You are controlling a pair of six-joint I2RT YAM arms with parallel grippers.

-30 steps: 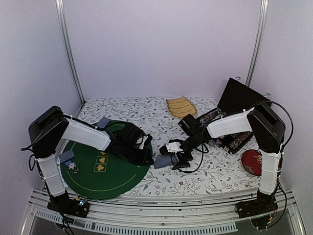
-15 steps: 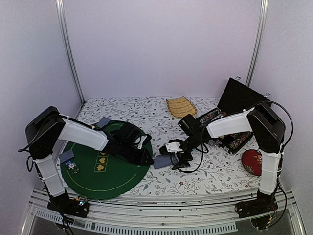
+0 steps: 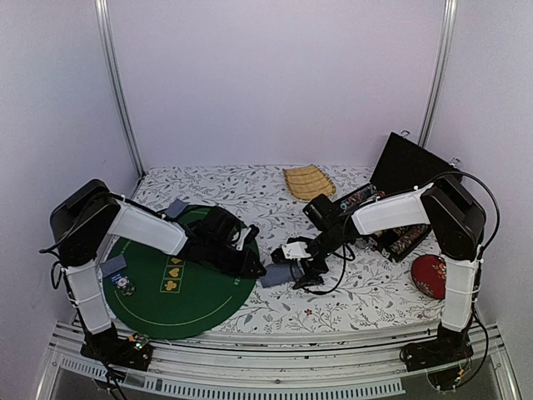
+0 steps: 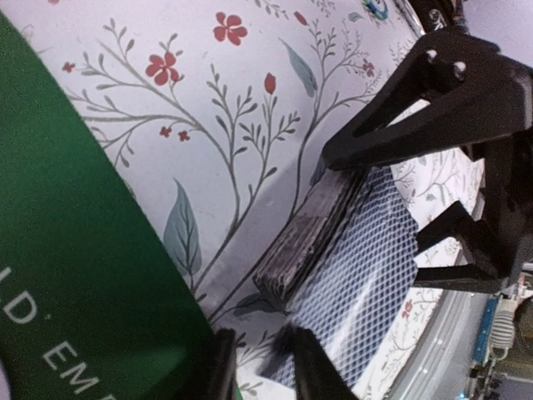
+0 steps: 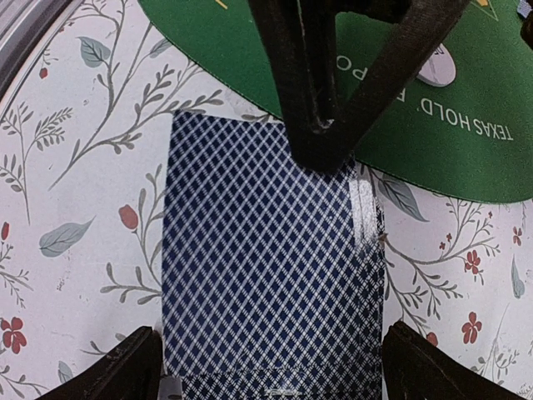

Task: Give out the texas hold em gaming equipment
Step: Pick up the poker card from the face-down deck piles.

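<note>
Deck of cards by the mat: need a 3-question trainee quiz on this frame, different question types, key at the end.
1. True or false: the deck of cards lies fully on the green mat.
2. Which arm's fingers stand one at each side of the deck? A) left B) right C) neither
3. Fill in: the top card of the deck shows its ___ (face or back).

Key:
1. False. It lies on the flowered cloth, just off the mat's edge.
2. B. The right fingers flank it.
3. Back: a blue crosshatch pattern.
</note>
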